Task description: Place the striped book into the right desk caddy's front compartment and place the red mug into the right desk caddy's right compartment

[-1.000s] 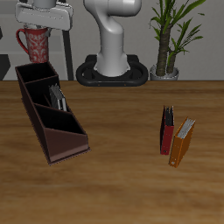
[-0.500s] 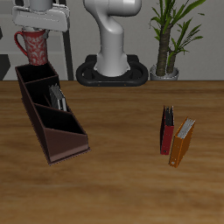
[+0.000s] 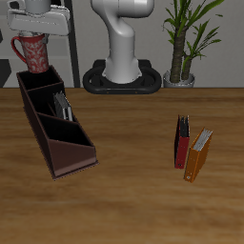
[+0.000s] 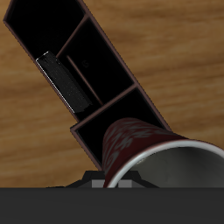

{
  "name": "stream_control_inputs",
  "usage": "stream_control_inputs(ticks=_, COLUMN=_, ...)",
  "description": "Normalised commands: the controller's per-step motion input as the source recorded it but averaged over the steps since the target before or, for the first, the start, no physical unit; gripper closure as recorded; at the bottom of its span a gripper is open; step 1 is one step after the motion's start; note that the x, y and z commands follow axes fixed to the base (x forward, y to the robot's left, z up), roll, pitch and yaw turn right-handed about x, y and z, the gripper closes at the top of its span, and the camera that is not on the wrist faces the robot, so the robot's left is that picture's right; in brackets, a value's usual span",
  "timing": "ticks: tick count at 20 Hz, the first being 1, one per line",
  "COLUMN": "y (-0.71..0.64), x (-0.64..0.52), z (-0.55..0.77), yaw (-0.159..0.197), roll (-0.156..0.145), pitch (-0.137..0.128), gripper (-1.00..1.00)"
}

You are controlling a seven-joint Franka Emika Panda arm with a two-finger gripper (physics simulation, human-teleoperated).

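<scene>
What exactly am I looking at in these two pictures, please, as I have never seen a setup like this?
These are computer-rendered images of a white robot arm standing at a wooden table. One picture looks at the whole scene from the front and above; the other comes from a camera on the arm's wrist, looking down past its pincer.

The pincer holds a red mug with a pale swirly pattern in the air above the tall end of a long dark maroon-brown desk caddy. In the wrist view the same mug hangs over the caddy's end section. A thin striped book already stands in the caddy's middle section.

Elsewhere on the table stand a dark red book and an orange book, side by side. A potted plant sits behind.
</scene>
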Motion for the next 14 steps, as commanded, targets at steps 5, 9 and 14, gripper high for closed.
stream_control_inputs(ticks=5, y=-0.24, x=0.11, z=-0.03, yaw=-0.013, roll=-0.046, pitch=0.008, gripper=1.0)
stream_control_inputs(ticks=9, y=-0.02, x=0.08, z=-0.08, yaw=0.016, roll=-0.03, pitch=-0.009, gripper=1.0)
stream_control_inputs(ticks=14, y=0.09, x=0.13, z=-0.24, yaw=-0.007, roll=0.004, pitch=0.046, gripper=1.0)
